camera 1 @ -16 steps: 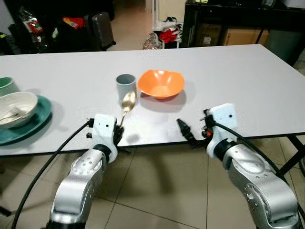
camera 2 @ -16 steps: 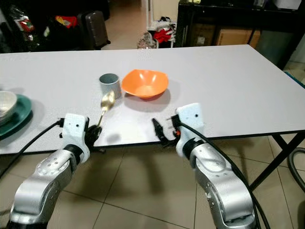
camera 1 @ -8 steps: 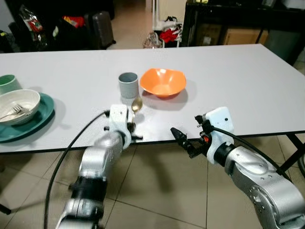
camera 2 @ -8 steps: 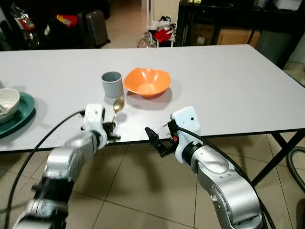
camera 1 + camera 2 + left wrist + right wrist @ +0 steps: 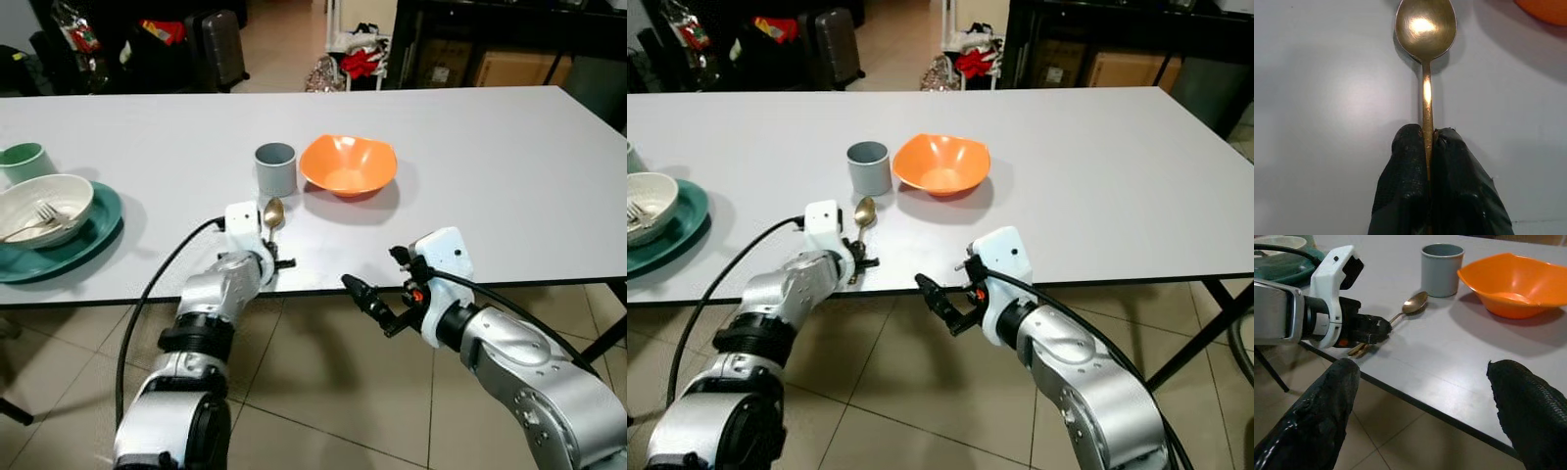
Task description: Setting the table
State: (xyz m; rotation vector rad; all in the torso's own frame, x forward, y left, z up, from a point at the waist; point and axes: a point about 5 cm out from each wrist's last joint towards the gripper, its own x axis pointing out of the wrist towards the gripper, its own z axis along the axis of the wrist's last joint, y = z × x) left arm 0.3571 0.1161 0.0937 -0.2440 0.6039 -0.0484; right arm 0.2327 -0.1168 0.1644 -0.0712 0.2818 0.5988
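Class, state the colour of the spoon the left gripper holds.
The spoon is golden brass; clearest in the left wrist view.

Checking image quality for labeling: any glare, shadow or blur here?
Left wrist view: bright glare on the spoon bowl and handle. Left eye view: the orange bowl casts a soft shadow on the table. Right wrist view: right end effector fingers look soft, close up.

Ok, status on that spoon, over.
Left gripper shut on spoon, bowl end by grey cup. Right gripper open, off table edge. Nothing blocking.
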